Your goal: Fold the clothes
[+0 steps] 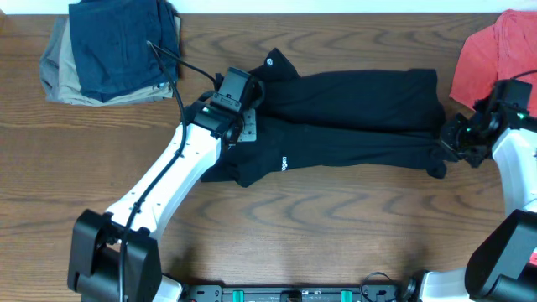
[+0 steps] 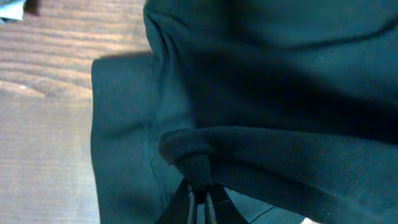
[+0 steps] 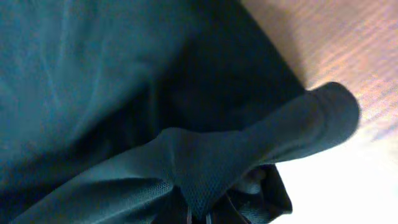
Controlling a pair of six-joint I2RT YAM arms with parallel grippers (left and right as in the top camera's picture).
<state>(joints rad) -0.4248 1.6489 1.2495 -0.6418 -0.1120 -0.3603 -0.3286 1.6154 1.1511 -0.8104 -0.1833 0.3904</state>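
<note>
The black shirt is pinched tight in my left fingers and my right fingers, lying along the counter.

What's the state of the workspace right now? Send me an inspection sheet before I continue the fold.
Surface: wooden table, bare wood showing in front of the garment.
Job's things: black shirt, laid out long across the middle, white logo marks showing.
Clutter: folded navy and khaki garments at the far left; coral-red shirt at the far right.
Grippers: left gripper shut on the black shirt's left end; right gripper shut on a fold at its right end.
Cables: black cable loops from the left arm over the folded garments.
Surroundings: pale strip beyond the far edge; arm bases at the near edge.
</note>
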